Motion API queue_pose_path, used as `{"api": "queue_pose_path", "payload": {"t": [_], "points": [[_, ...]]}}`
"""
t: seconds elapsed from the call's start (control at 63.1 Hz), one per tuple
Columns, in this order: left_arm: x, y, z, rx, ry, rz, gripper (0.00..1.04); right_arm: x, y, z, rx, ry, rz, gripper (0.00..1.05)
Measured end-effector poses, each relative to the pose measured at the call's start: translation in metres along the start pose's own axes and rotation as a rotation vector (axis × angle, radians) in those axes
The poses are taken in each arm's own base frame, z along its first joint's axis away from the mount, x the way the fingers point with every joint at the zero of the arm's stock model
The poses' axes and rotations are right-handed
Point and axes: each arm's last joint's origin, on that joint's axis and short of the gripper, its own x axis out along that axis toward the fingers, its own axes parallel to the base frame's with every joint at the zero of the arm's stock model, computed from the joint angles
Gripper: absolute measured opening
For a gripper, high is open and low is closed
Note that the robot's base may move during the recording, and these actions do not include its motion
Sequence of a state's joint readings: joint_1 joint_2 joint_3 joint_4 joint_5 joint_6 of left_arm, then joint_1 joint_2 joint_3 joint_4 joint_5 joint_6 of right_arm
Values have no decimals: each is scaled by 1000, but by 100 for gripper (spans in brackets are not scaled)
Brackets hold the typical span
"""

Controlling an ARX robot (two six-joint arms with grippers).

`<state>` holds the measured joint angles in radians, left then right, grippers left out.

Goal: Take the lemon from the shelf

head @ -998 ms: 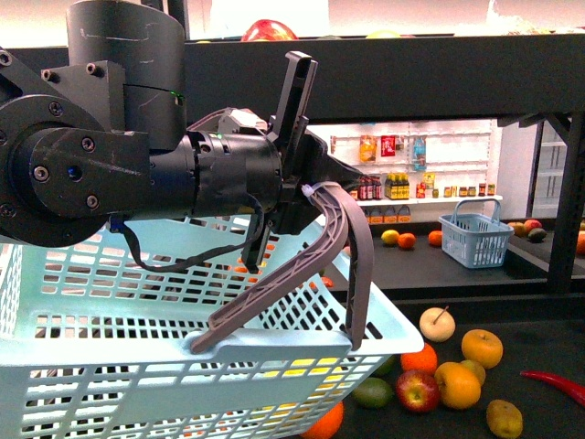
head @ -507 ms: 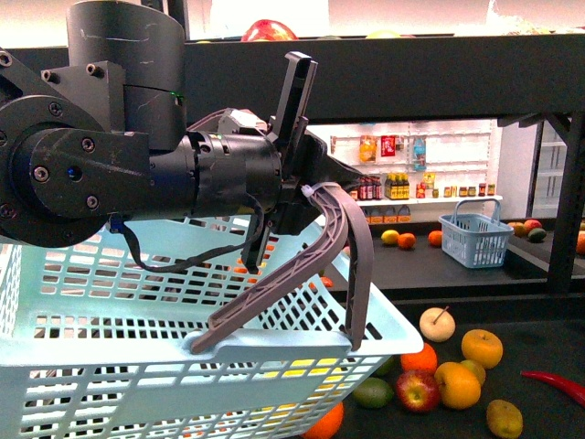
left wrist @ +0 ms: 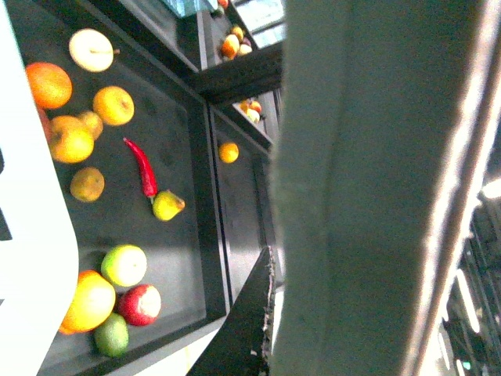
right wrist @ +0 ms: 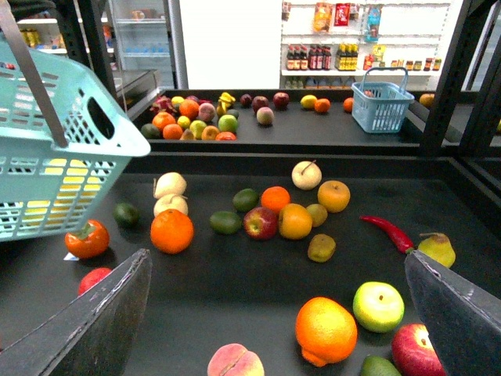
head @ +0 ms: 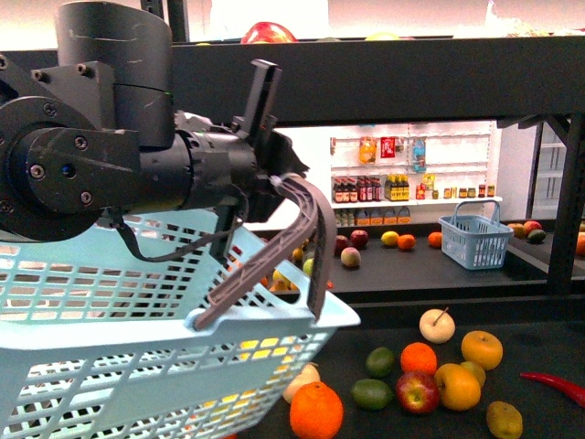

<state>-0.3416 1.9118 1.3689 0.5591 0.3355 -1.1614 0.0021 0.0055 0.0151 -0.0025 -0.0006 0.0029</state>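
Holding the pale-blue basket (head: 137, 366) high, handle (head: 311, 229) pinched in the left gripper (head: 285, 183). Hovering the right gripper (right wrist: 275, 265), jaws spread, over the shelf (right wrist: 235, 290). Can't single out the lemon; best to find it before dropping straight between neighbouring fruit.

White wall shelves (head: 416, 174) w/ bottles are seen at centre-right of front view, brightly lit; a blue basket (head: 474, 234) is set on a dark counter (head: 411, 265) below.

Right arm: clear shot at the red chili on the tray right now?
Probably yes. The red chili lies in the open on the shelf tray, nothing over it; only the pear sits close by its tip. The right gripper is open and empty, and the basket hangs off to the other side.
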Motion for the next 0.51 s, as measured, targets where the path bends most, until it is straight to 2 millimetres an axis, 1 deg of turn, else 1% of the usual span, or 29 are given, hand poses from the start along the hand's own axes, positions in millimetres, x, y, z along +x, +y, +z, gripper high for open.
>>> {"api": "queue_pose_path", "payload": {"t": [0.127,0.222,0.317,0.396,0.507], "points": [[-9,4,31,-32,-168,-31,6,0,0,0,0,0,0,97],[-22,8,56,-83,-300,-86,6,0,0,0,0,0,0,97],[-39,16,80,-122,-393,-134,6,0,0,0,0,0,0,97],[-56,28,101,-144,-457,-140,6,0,0,0,0,0,0,97],[-79,42,125,-168,-532,-153,6,0,0,0,0,0,0,97]]}}
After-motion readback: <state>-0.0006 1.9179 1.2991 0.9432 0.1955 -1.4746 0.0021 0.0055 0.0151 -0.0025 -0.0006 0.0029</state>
